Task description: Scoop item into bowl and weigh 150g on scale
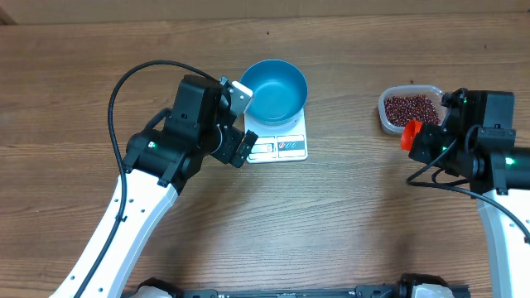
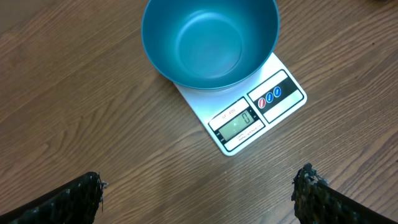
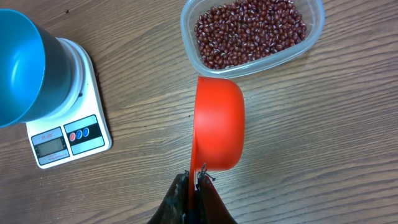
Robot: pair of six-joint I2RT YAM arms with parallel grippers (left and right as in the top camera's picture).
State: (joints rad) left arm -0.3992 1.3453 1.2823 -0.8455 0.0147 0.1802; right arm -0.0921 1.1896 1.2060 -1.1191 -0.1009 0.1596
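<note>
Beans [image 3: 249,31], dark red-brown, lie heaped in a clear container [image 3: 316,28] at the far right of the desk [image 1: 331,232], well apart from the blue bowl [image 2: 211,40] and none of them seen in it. The bowl sits on the white scale [image 2: 249,118] and covers most of its platform, so only the front strip with display and buttons shows. In the left wrist view the display reads a single zero. In the right wrist view it is too small to read, and the bowl is cut off by the left edge.

The left fingers [image 2: 74,199] stand wide apart near the scale's front edge, gripping nothing. Only their dark tips enter the bottom corners of the left wrist view. From overhead one of them is just beside the bowl's rim, but whether it touches cannot be told.

The right fingers [image 3: 193,199] are closed on the handle of a red scoop [image 3: 217,124], and the handle is almost wholly hidden between them. The scoop's cup is near the container but apart from it. Its opening is turned so that its inside is not visible in the right wrist view. From overhead, only a small orange part of the scoop shows past the right arm
</note>
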